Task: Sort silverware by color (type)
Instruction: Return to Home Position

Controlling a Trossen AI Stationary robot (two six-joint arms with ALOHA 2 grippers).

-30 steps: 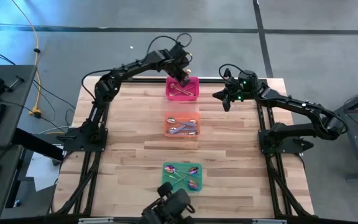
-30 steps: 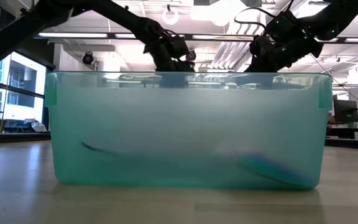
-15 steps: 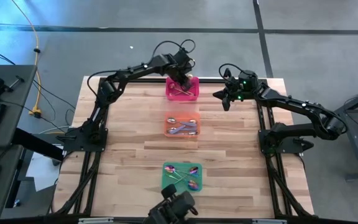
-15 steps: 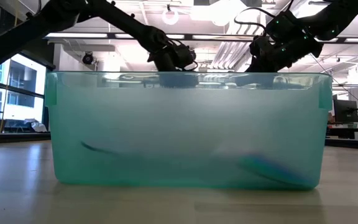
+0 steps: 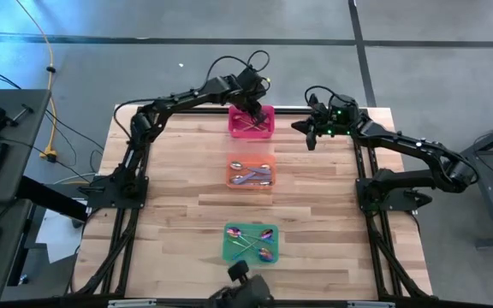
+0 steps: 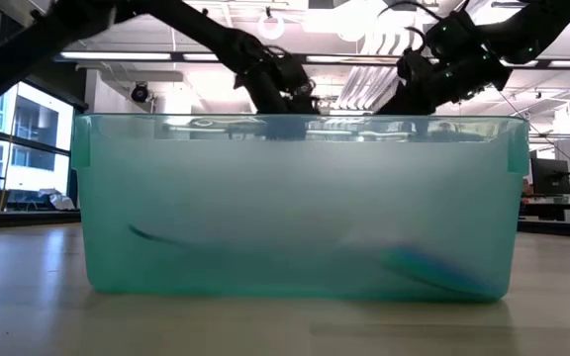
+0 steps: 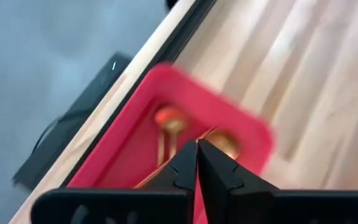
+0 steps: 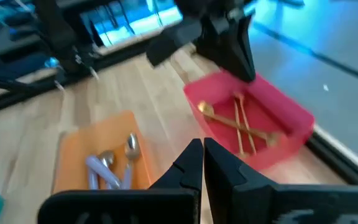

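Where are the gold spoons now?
The gold spoons lie in the pink bin at the table's far edge, high view, under the left gripper; right gripper hovers beside.

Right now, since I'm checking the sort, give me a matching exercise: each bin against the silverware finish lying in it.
Bins:
1. pink bin
2. orange bin
3. green bin

Contents:
a. silver spoons
b. iridescent purple-teal spoons
c. gold spoons

Pairs: 1-c, 2-a, 3-b.

A pink bin [image 5: 252,135], orange bin [image 5: 251,156] and green bin [image 5: 227,244] line the wooden table [image 5: 169,197].
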